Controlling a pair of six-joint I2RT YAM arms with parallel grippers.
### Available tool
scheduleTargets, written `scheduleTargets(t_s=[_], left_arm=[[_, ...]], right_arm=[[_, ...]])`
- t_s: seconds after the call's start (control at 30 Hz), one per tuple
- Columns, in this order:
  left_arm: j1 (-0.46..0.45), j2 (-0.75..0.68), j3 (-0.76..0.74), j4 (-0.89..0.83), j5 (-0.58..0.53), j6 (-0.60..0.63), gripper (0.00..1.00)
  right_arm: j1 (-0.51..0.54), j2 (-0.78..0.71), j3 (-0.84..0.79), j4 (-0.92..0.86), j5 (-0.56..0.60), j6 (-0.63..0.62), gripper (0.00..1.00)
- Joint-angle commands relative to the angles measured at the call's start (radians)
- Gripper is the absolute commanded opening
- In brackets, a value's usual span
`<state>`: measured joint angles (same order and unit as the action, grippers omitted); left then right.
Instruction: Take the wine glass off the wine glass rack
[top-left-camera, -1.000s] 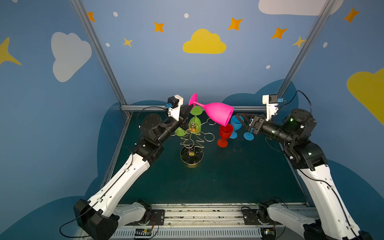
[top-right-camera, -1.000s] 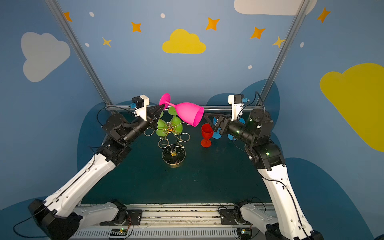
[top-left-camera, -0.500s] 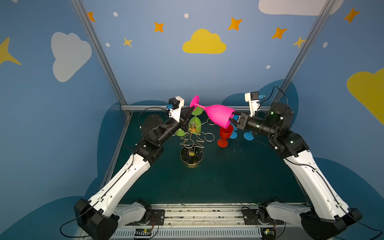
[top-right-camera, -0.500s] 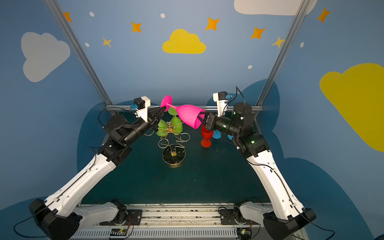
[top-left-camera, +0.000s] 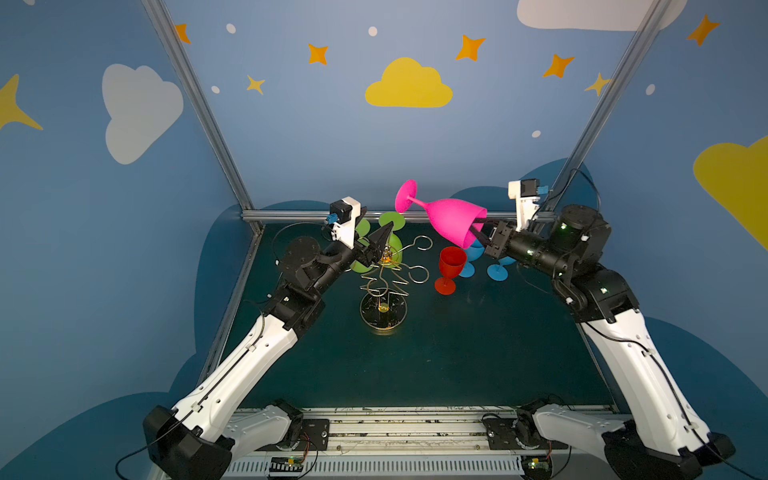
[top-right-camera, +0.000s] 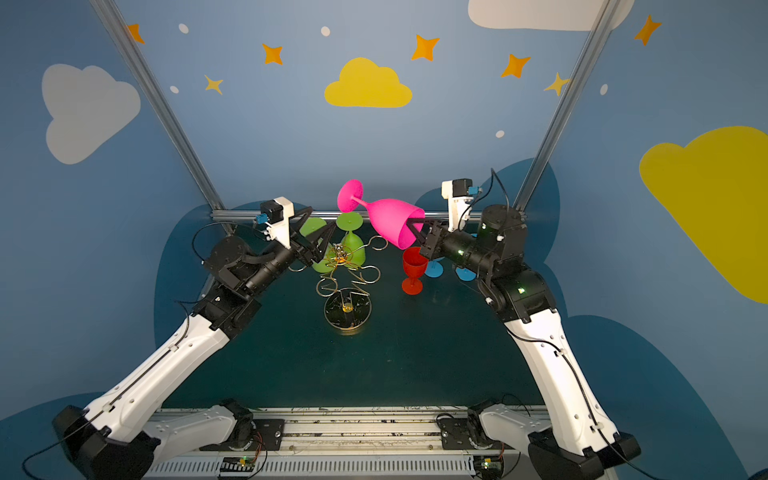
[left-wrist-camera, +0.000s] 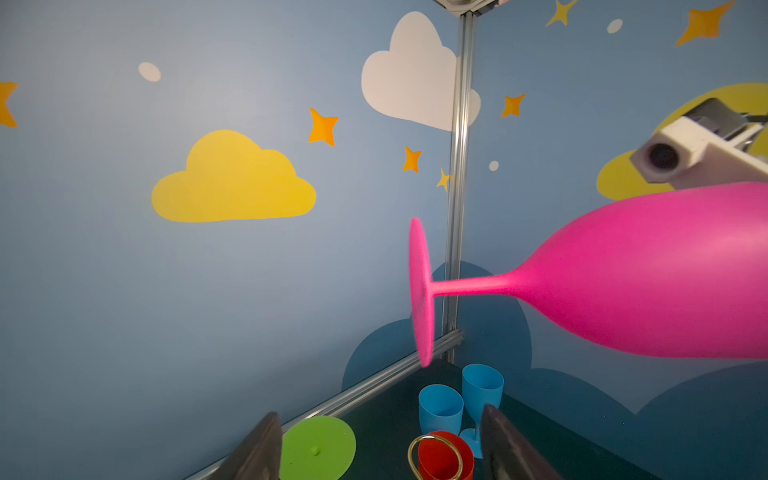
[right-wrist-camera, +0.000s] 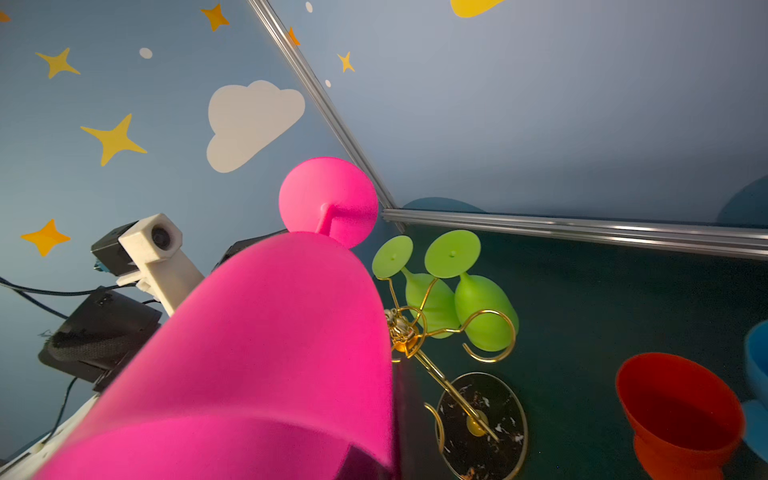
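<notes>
The pink wine glass (top-left-camera: 453, 220) (top-right-camera: 390, 220) hangs in the air, nearly on its side, foot toward the left, above and right of the wine glass rack. My right gripper (top-left-camera: 478, 228) (top-right-camera: 417, 228) is shut on its rim, one finger inside the bowl (right-wrist-camera: 270, 353). The gold wire rack (top-left-camera: 384, 286) (top-right-camera: 347, 291) stands on its round dark base (right-wrist-camera: 482, 415). My left gripper (top-left-camera: 374, 232) (top-right-camera: 318, 228) is open beside the rack's top, holding nothing. In the left wrist view the pink glass (left-wrist-camera: 644, 274) floats well clear of its fingers (left-wrist-camera: 266, 440).
Two green glasses (top-left-camera: 392, 243) (right-wrist-camera: 482, 307) hang upside down on the rack's far side. A red glass (top-left-camera: 451, 266) (top-right-camera: 414, 266) stands upright right of the rack, under the pink bowl. Two blue glasses (left-wrist-camera: 440, 407) stand behind it. An aluminium rail (top-left-camera: 316, 215) runs along the back edge.
The left gripper opened, let go of the pink glass's stem and stayed beside the rack top. The right gripper closed on the rim and carried the glass slightly to the right.
</notes>
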<state>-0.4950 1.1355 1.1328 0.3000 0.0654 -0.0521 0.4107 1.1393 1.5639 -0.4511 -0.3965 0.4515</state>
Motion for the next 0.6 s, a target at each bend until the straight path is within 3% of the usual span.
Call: scheduleTargets(t_s=[0.0, 0.17, 0.3, 0.57], left_arm=[[0.051, -0.051, -0.018, -0.008, -0.09, -0.041, 0.8], [0.21, -0.103, -0.038, -0.098, -0.1, -0.199, 0.89], [0.357, -0.119, -0.038, -0.179, -0.03, -0.336, 0.93], [0.482, -0.112, -0.078, -0.26, 0.075, -0.486, 0.93]], right_arm=[[-0.011, -0.077, 0.073, -0.185, 0.107, -0.111, 0.0], [-0.01, -0.165, 0.111, -0.491, 0.281, -0.206, 0.0], [-0.009, -0.216, 0.086, -0.709, 0.426, -0.22, 0.0], [-0.003, -0.152, -0.032, -0.883, 0.508, -0.201, 0.0]])
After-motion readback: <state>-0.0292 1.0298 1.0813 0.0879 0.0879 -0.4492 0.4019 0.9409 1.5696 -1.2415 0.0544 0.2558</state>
